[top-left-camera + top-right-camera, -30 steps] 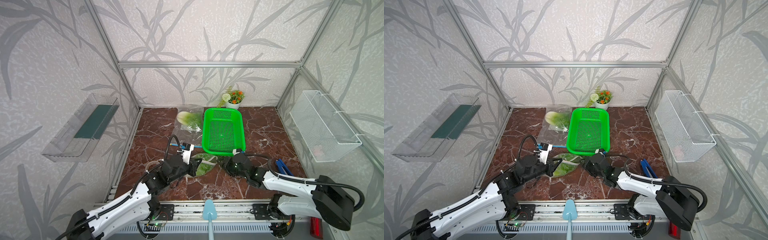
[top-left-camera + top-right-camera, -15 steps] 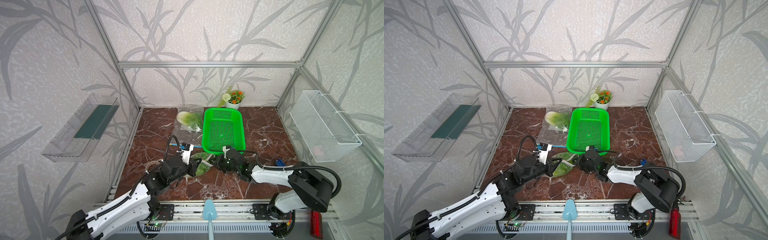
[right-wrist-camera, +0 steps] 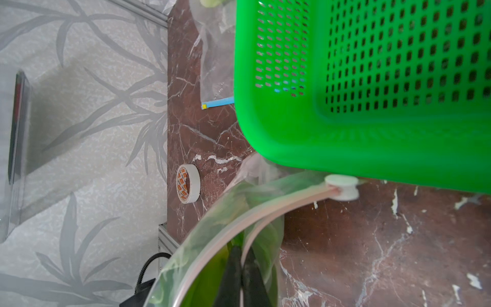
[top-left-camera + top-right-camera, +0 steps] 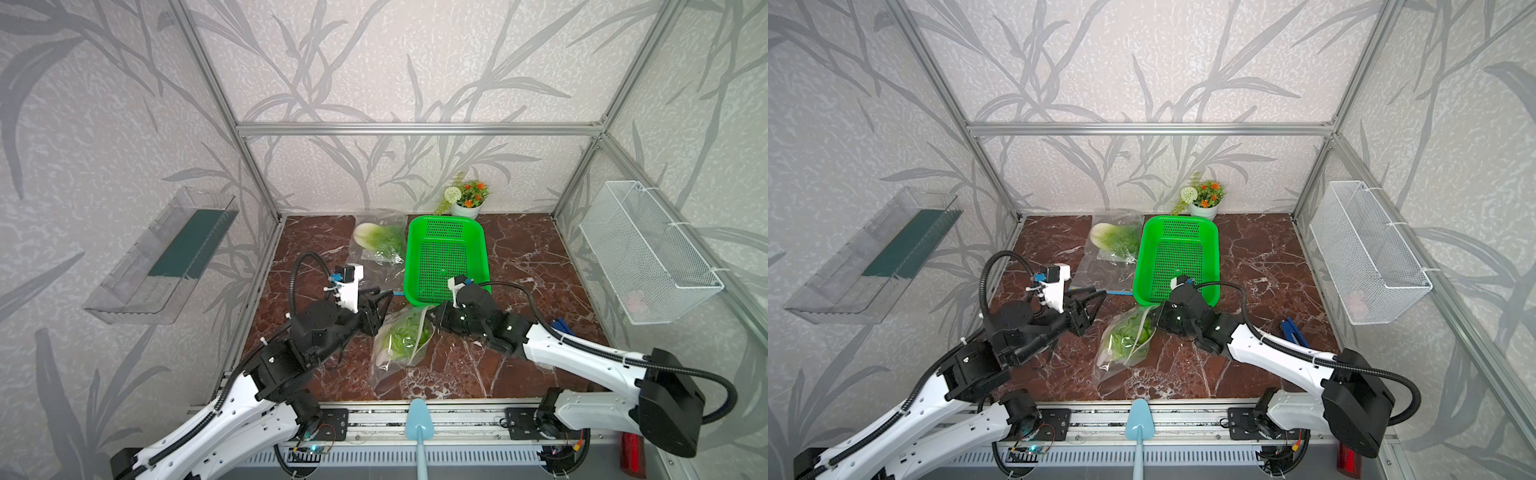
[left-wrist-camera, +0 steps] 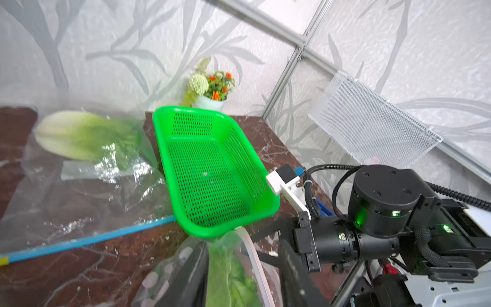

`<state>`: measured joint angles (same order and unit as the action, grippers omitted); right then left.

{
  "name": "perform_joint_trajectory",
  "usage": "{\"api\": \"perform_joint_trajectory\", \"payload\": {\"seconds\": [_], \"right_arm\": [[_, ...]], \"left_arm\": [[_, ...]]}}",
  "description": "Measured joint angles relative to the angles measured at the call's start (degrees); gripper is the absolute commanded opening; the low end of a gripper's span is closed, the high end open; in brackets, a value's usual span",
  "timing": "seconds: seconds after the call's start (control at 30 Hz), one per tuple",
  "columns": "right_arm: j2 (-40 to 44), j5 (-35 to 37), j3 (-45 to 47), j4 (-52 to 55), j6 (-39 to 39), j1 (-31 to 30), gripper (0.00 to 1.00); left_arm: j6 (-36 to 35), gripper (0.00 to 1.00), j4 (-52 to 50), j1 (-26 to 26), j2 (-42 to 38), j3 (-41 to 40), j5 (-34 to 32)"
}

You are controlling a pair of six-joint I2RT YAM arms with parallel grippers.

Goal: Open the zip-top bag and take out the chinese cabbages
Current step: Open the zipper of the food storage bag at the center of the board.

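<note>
Nearest the rail, a clear plastic zip-top bag (image 4: 397, 353) lies on the brown marble tabletop (image 4: 519, 257) between the two pincers. Inside it a small oval napa cabbage (image 4: 402, 334) shows crinkly light-green leaves through the film. The right pincer (image 3: 240, 276) is clamped tight on the bag's pale zip strip (image 3: 265, 210) at the parted mouth, and the white slider (image 3: 341, 187) sits further along that strip, against the green perforated plastic basket (image 4: 446, 220). The left pincer (image 4: 380, 309) stands at the bag's other side with its jaws apart. They are empty, raised clear of the mouth edge. Beyond the left pincer, a second cabbage (image 4: 378, 241), white at the base, lies in another clear bag (image 4: 365, 266), just beside the basket.
</note>
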<state>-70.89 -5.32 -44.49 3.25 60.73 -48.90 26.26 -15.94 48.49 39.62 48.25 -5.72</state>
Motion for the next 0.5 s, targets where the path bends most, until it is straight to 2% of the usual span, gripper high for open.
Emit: {"api": "perform_joint_trajectory", "payload": {"seconds": [0.1,0.23,0.33,0.5], "right_arm": [[0.46,0.48,-2.93,3.23,-5.99,-0.02,0.0],[0.2,0.46,-3.91,4.79,-11.98,-0.09,0.0],[-0.74,0.79,-5.31,5.77,-15.54,-0.2,0.0],[-1.2,2.21,-8.68,7.37,-19.89,-1.2,0.0]], "left_arm": [[-1.92,0.38,-5.92,-0.22,6.1,9.46,0.92],[-3.39,0.32,-13.53,-0.26,16.48,19.47,7.08],[-3.82,0.35,-19.58,-0.31,22.99,22.18,12.2],[-2.14,0.35,-29.35,-0.85,29.18,25.86,20.61]]}}
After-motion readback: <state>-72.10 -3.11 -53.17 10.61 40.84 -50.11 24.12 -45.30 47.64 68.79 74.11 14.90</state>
